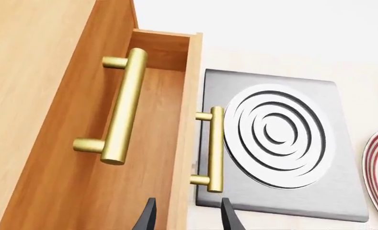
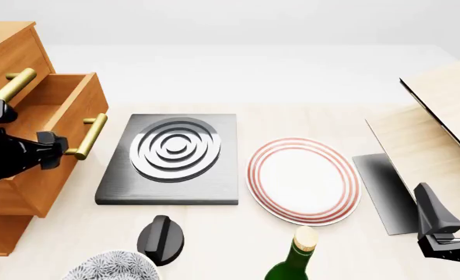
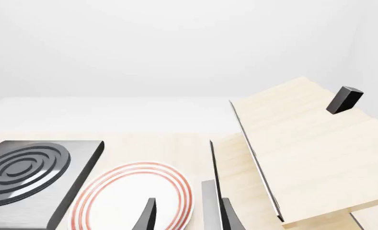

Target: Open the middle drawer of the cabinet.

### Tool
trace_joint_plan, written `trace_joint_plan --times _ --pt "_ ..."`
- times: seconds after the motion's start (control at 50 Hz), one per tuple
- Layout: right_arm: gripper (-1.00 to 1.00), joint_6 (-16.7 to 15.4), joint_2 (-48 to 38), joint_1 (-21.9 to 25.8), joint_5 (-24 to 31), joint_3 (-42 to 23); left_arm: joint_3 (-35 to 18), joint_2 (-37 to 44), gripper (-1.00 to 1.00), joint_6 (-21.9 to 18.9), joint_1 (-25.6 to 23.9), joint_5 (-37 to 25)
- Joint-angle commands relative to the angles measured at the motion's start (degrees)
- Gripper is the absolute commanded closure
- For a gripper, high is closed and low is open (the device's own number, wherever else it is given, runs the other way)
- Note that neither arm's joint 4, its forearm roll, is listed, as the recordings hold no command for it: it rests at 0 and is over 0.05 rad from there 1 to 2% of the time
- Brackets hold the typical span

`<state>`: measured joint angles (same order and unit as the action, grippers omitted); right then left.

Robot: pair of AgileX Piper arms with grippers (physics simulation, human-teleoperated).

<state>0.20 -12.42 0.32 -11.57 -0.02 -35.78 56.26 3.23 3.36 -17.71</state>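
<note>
Middle drawer (image 2: 55,111) pulled out from cabinet (image 2: 8,52) at front view's left edge, its brass handle (image 2: 87,136) beside the hob plate (image 2: 171,157). Left claw (image 1: 185,215) spread apart, gripping nothing, just short of that handle. Right claw (image 3: 185,215) parted, empty, near striped plate (image 2: 304,181).

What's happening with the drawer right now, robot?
Left gripper open, just off the middle drawer handle. Drawer pulled out of cabinet. Right gripper open, idle near plate. Nothing blocking.

Plain white backdrop (image 3: 176,48), even light
</note>
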Motion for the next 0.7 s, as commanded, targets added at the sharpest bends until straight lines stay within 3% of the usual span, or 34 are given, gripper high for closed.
trace_joint_plan --times 0.02,0.7 --pt "-1.00 0.04 2.97 -0.11 2.77 -0.01 0.24 0.73 -1.00 1.25 -0.27 0.23" --pt "-1.00 0.03 2.98 -0.09 2.78 -0.01 1.02 2.90 -1.00 2.80 -4.96 0.87"
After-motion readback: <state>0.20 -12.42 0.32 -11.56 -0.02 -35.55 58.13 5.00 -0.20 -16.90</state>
